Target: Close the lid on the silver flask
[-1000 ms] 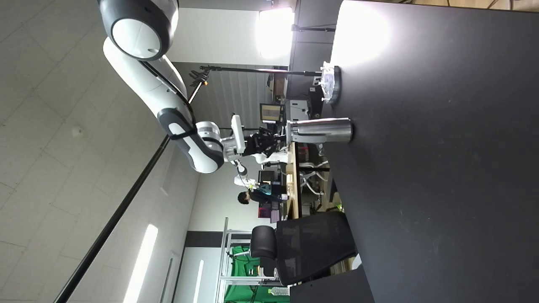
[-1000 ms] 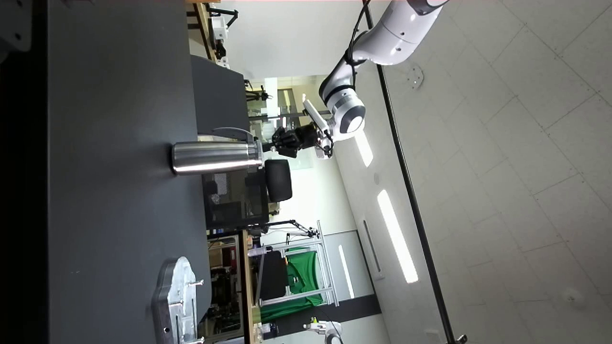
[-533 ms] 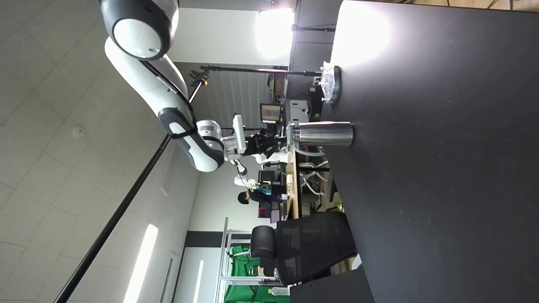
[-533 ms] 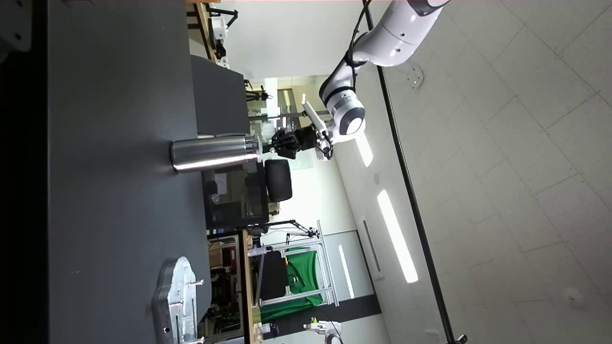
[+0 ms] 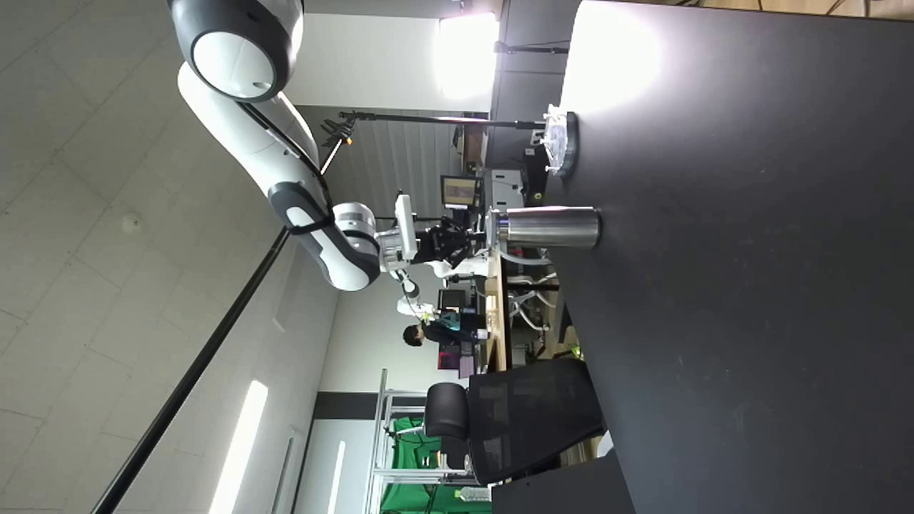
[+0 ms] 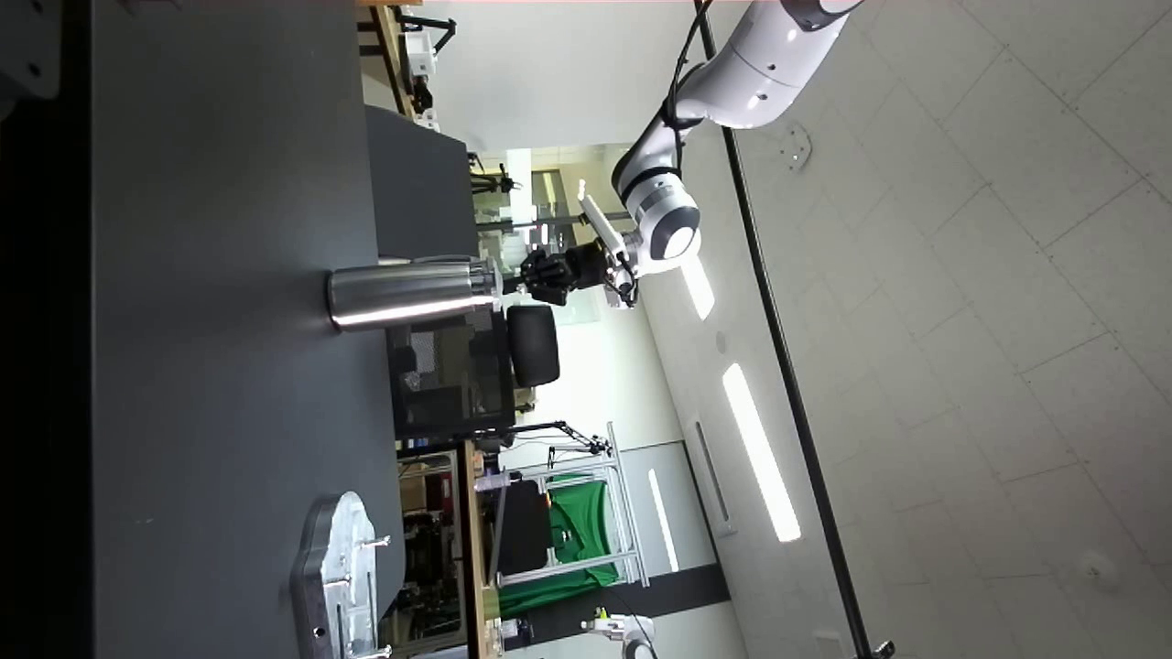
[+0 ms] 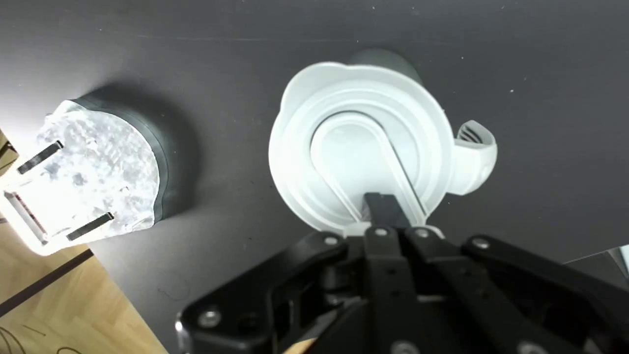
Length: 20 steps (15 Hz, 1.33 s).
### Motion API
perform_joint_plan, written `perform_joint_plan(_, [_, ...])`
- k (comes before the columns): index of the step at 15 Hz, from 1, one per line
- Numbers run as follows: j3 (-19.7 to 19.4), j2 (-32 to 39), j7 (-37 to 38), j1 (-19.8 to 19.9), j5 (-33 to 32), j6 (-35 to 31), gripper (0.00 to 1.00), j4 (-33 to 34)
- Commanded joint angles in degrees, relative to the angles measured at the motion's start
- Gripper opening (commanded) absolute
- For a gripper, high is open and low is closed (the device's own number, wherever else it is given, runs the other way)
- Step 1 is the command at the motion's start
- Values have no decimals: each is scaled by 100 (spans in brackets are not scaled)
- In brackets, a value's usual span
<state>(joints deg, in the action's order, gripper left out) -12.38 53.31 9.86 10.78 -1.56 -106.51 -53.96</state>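
Slab (image 7: 108, 162), mottled and wavy-edged, lies left in the wrist view; right of it the silver flask (image 5: 553, 227), smooth metal in both exterior views, stands upright beneath a pale, round, ridged lid (image 7: 356, 147), the tool (image 7: 387, 209) over it, fully closed. Across an exterior view run panelled ceiling (image 5: 107, 235), black mesh chair (image 5: 532, 421), then the matt dark surface (image 5: 750, 285) carrying slab and flask.

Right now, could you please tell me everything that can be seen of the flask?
The flask looks like brushed metal: a tall cylinder standing upright on the table. Its pale round lid carries a U-shaped outline and a bulging lip; whether it is fully closed I cannot tell. A pale curved handle juts from one side. The shut gripper is at the lid, apparently touching it.
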Motion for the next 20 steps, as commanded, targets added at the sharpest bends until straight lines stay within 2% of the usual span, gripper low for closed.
perform_joint_plan(1, [40,-66,116,-2,129,-22,0,-12])
perform_joint_plan(10, [-51,-577,31,-255,-44,62,0,206])
perform_joint_plan(11, [-47,-657,14,-301,-57,96,26,192])
perform_joint_plan(13, [2,-817,-158,-379,-57,64,32,102])
perform_joint_plan(20, [260,-1178,-1091,-651,45,5,80,-154])
